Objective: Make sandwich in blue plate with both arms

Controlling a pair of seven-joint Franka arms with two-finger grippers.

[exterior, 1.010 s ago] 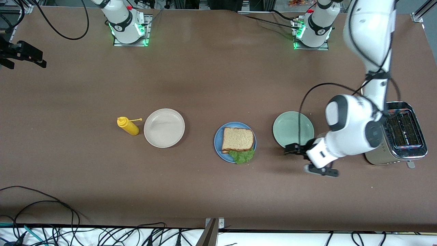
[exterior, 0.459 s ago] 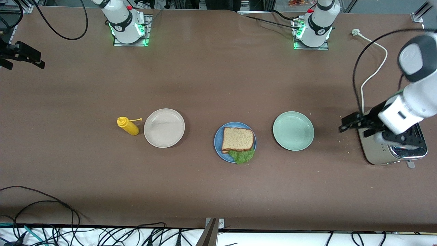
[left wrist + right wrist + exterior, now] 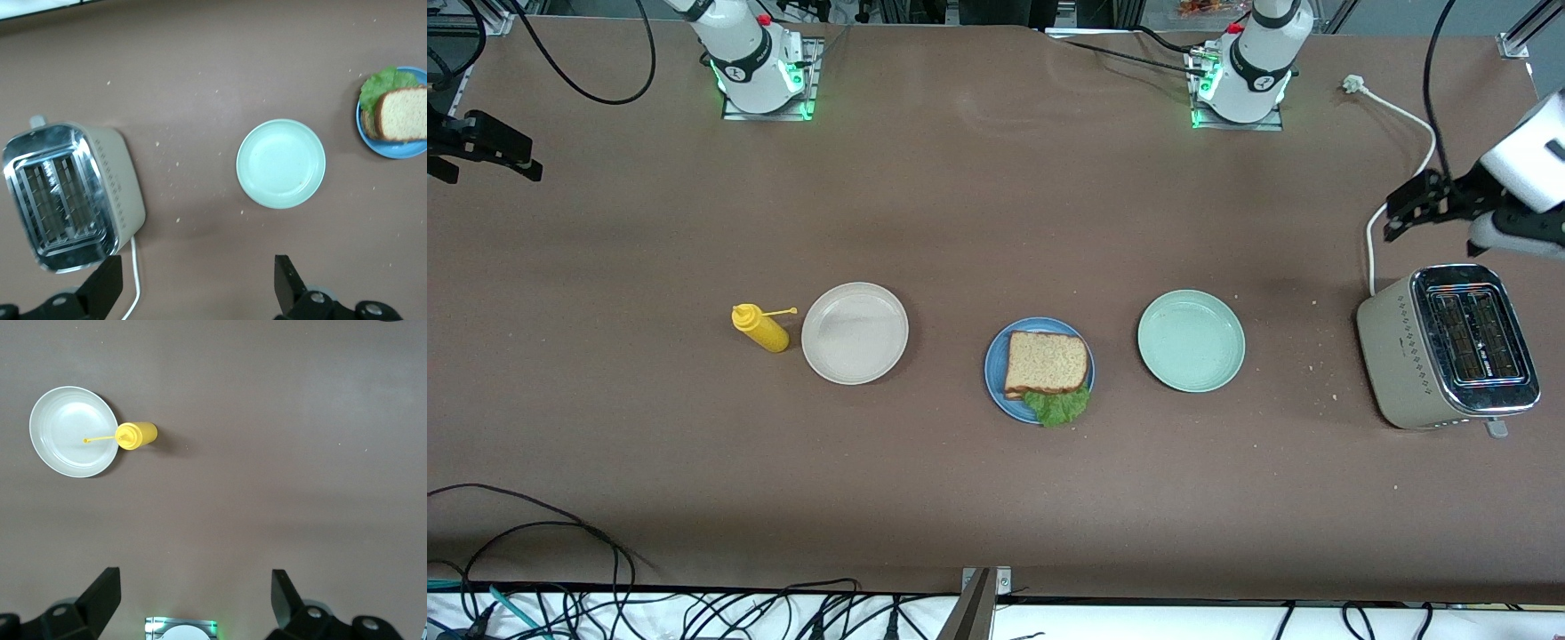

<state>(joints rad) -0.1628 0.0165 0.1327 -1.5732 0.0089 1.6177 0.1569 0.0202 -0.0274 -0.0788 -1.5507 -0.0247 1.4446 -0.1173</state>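
Observation:
The sandwich (image 3: pixel 1048 363), brown bread with green lettuce (image 3: pixel 1058 405) sticking out toward the front camera, lies on the blue plate (image 3: pixel 993 373) mid-table. It also shows in the left wrist view (image 3: pixel 402 113) on the plate (image 3: pixel 393 149). My left gripper (image 3: pixel 1414 209) is open and empty, up over the white cord beside the toaster; its jaws stand wide apart in the left wrist view (image 3: pixel 197 273). My right gripper (image 3: pixel 494 164) is open and empty, held high at the right arm's end of the table, and waits; it also shows in the right wrist view (image 3: pixel 193 587).
A mint-green plate (image 3: pixel 1191 340) sits beside the blue plate toward the left arm's end. A toaster (image 3: pixel 1449 347) with a white cord (image 3: pixel 1396 133) stands past it. A cream plate (image 3: pixel 855 332) and yellow mustard bottle (image 3: pixel 760 328) sit toward the right arm's end. Crumbs lie near the toaster.
My left arm has swung away from beside the mint-green plate, across the toaster, and up toward the left arm's end of the table. The sandwich has not moved.

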